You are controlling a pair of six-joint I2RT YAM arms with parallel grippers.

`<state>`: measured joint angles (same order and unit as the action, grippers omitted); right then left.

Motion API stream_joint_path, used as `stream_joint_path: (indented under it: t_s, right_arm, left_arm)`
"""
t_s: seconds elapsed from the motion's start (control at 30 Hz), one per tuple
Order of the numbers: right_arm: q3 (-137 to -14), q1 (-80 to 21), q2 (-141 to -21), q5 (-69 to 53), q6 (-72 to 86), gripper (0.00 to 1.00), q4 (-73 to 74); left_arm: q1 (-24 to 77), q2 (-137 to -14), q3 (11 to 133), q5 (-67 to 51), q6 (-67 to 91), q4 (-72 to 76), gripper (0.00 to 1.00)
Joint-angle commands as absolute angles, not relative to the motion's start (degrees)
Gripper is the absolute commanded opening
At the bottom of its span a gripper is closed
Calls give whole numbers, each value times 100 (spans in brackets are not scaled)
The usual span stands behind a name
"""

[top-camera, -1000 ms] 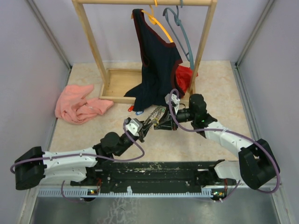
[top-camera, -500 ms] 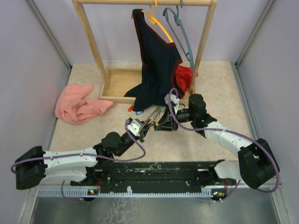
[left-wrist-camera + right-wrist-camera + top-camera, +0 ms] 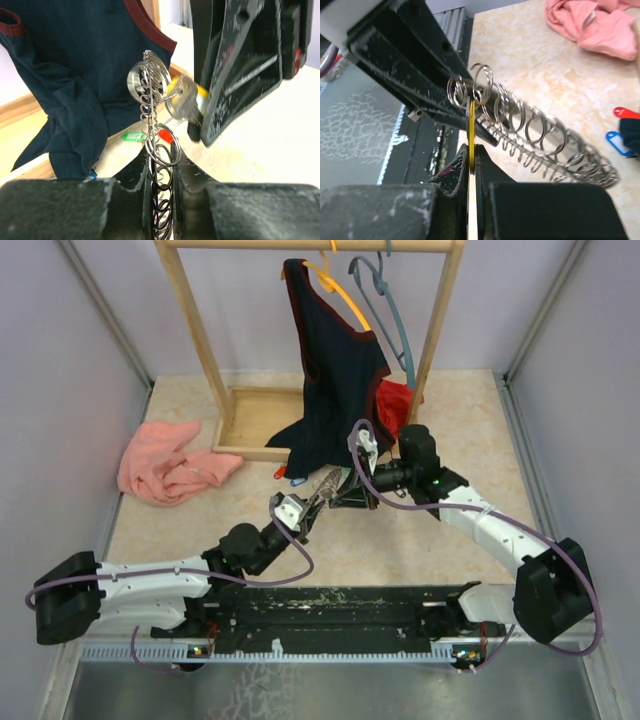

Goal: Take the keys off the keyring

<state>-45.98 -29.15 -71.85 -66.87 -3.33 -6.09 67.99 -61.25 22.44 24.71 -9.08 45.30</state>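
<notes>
Yellow key (image 3: 471, 120) pinched tight by right gripper (image 3: 472, 156), ready to pull off keyring (image 3: 149, 85). Left gripper (image 3: 162, 167) clamped keyring, held it steady.

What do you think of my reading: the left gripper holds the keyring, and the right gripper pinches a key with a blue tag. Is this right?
One detail is wrong. The right gripper pinches a key with a yellow tag, not a blue one, as the right wrist view shows. The left gripper does hold the keyring.
</notes>
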Motion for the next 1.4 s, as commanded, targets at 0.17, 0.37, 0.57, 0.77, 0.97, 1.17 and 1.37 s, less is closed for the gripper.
stream_joint_path:
  t_s: [0.17, 0.37, 0.57, 0.77, 0.97, 1.17, 1.37]
  right_arm:
    - [-5842, -2971, -6880, -5529, -2445, 0, 2243]
    - [-6187, -2971, -6858, -4879, -2774, 0, 2836]
    - [-6309, -2975, -6821, -4601, -2938, 0, 3059]
    - [-6352, -2979, -6795, -4644, -3063, 0, 3179]
    - [-6398, -2981, -6742, -5049, -3381, 0, 3424]
    - [-6416, -2979, -6719, -4971, -3616, 0, 3603]
    - [-6446, -3001, -6619, -4784, -4014, 0, 3819]
  left_arm:
    - [6676, -6763, 2207, 2998, -941, 4921, 0]
    - [6532, -6934, 2153, 2741, -743, 4938, 0]
    - [6435, -7152, 2047, 1957, -704, 5105, 0]
    - [6401, -7173, 1805, 1570, -584, 5524, 27]
    - [6333, -6863, 1556, 679, -517, 5565, 48]
    - [6189, -6172, 1153, -7, -454, 5528, 56]
    - [5709, -5108, 1044, -779, -284, 5018, 57]
